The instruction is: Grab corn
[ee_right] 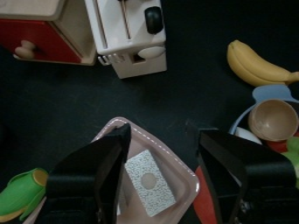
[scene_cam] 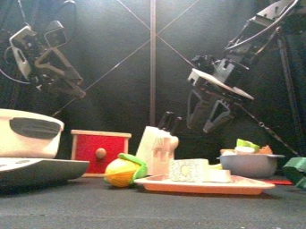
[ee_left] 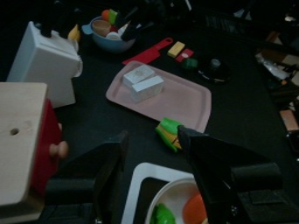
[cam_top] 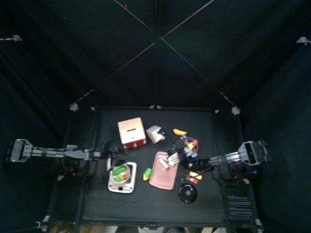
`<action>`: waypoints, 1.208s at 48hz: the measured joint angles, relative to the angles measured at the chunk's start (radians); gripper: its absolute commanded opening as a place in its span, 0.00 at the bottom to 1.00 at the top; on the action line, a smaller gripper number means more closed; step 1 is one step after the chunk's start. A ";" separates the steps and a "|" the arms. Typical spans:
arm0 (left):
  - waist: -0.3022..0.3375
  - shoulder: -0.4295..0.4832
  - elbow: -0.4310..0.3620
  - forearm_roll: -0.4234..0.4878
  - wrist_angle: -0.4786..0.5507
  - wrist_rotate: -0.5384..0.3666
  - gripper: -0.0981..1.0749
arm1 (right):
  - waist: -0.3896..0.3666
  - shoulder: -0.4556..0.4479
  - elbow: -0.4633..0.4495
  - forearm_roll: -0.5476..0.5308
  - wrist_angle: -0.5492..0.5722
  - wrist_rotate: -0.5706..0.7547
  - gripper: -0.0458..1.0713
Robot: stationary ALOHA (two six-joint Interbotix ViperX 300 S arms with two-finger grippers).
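- Left end effector [ee_left: 158,140] is spread wide high up near the pot, not yet over the corn [ee_left: 172,134], I'd judge
- Corn lies on the desk [ee_left: 239,118], just beside the pink tray [ee_left: 181,103]
- Right end effector [ee_right: 160,149] is spread above the tray, empty

The top camera hangs high and looks straight down, so the worktop [cam_top: 97,211] looks small. The front camera sits low at the worktop's edge and looks across it, very near the toys. Each wrist camera looks down from close above. All four views show the pink tray [cam_top: 162,175] [scene_cam: 198,187] [ee_left: 187,105] [ee_right: 176,171] with its small grey block [ee_left: 142,79] [ee_right: 147,182].
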 measured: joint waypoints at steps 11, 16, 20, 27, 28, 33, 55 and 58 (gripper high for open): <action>-0.026 0.167 -0.103 0.014 0.008 -0.005 0.89 | 0.000 0.000 0.000 -0.002 0.000 0.000 0.82; -0.049 0.219 -0.152 0.009 0.037 -0.002 0.95 | 0.002 0.000 0.003 -0.003 0.000 0.000 0.82; -0.067 0.258 -0.179 0.028 0.057 0.002 0.96 | 0.002 0.000 0.009 -0.003 -0.002 0.000 0.82; -0.077 0.360 -0.210 0.126 0.100 0.000 0.96 | 0.003 0.000 0.020 -0.003 -0.002 0.000 0.82; -0.077 0.374 -0.215 0.133 0.107 0.002 0.96 | 0.003 0.000 0.020 -0.003 0.000 0.000 0.82; -0.077 0.437 -0.256 0.135 0.155 -0.009 0.96 | 0.005 0.000 0.021 -0.002 -0.002 0.000 0.82; -0.077 0.632 -0.549 -0.321 0.614 -0.021 0.96 | 0.011 0.000 0.021 0.002 -0.002 0.002 0.82; -0.078 0.655 -0.568 -0.331 0.617 -0.023 0.96 | 0.011 0.002 0.021 0.002 -0.002 0.002 0.82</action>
